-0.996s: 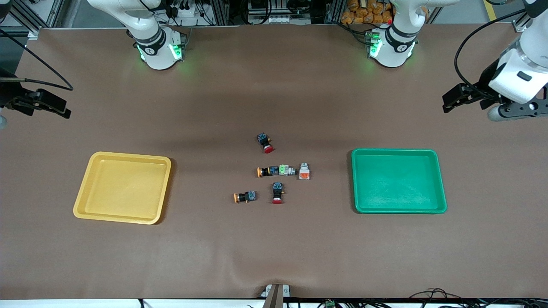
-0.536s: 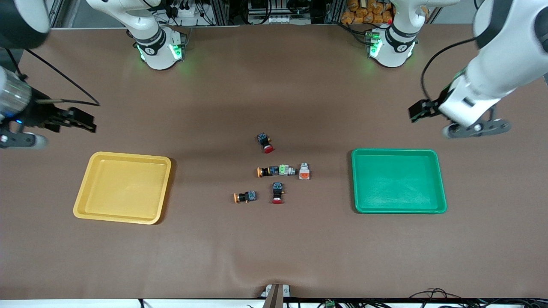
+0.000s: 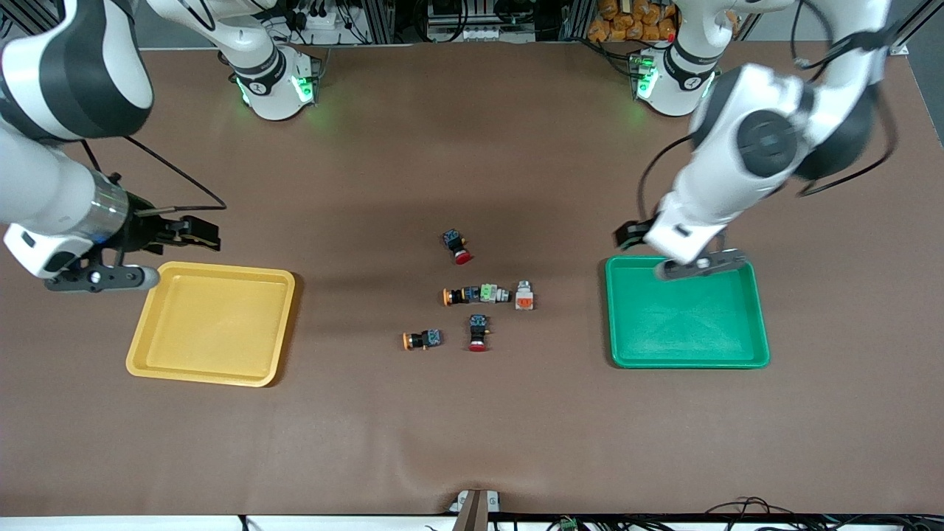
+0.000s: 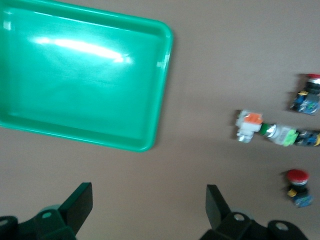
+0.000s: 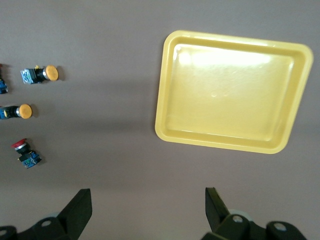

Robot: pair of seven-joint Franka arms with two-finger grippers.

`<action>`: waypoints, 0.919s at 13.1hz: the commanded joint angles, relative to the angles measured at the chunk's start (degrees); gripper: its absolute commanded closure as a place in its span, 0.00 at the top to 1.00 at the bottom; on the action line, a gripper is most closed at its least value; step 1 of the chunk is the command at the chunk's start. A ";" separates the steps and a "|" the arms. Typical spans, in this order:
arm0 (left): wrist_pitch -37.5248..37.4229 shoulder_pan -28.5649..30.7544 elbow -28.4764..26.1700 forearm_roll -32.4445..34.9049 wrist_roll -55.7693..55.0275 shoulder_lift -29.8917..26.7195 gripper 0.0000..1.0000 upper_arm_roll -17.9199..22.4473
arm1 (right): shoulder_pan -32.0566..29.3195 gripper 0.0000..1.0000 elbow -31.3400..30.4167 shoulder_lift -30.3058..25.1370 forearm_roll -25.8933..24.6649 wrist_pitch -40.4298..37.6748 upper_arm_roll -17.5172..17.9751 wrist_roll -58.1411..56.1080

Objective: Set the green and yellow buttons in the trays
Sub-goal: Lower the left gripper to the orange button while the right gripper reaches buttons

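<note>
The left claw [image 3: 627,234] is wide open and holds nothing. It hangs over the worktop [image 3: 472,442] just by the corner of the green tray [image 3: 686,346] that points to the middle of the worktop and the robots' edge. The right claw [image 3: 199,234] is wide open too, with nothing in it. It hangs over the worktop just beside the yellow tray's [image 3: 210,369] edge on the robots' side.

The green tray lies toward the left arm's end of the worktop. The yellow tray lies toward the right arm's end. Both trays have nothing in them.

All the buttons lie in the middle of the worktop, between the two trays. One yellow button [image 3: 455,296] touches the green button [image 3: 493,293] in a row, and the orange-faced button [image 3: 523,296] sits just beside them, toward the green tray. The other yellow button [image 3: 421,340] lies nearer the front camera. A red button [image 3: 478,332] lies beside it. Another red button [image 3: 457,246] lies closer to the robots' edge.
</note>
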 commanded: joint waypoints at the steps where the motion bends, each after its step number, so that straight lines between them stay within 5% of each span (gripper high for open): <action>1: 10.46 -3.44 1.60 0.90 -7.36 7.97 1.00 -0.03 | 4.56 1.00 1.27 4.95 0.71 2.03 -0.37 0.69; 4: 17.62 -7.39 5.02 1.86 -11.07 15.70 1.00 0.05 | 8.86 1.00 1.35 10.47 0.54 3.88 -0.37 0.70; 6: 19.56 -9.77 7.83 3.80 -11.16 20.45 1.00 0.05 | 11.50 1.00 1.62 14.35 1.85 12.10 -0.28 0.87; 9: 22.63 -11.27 8.81 5.38 -11.16 24.60 1.00 0.14 | 14.49 1.00 1.62 20.06 11.66 20.65 -0.37 3.05; 12: 22.99 -11.36 8.29 8.19 -11.16 26.89 0.95 0.06 | 16.43 1.00 3.36 23.84 20.30 25.77 -0.37 18.82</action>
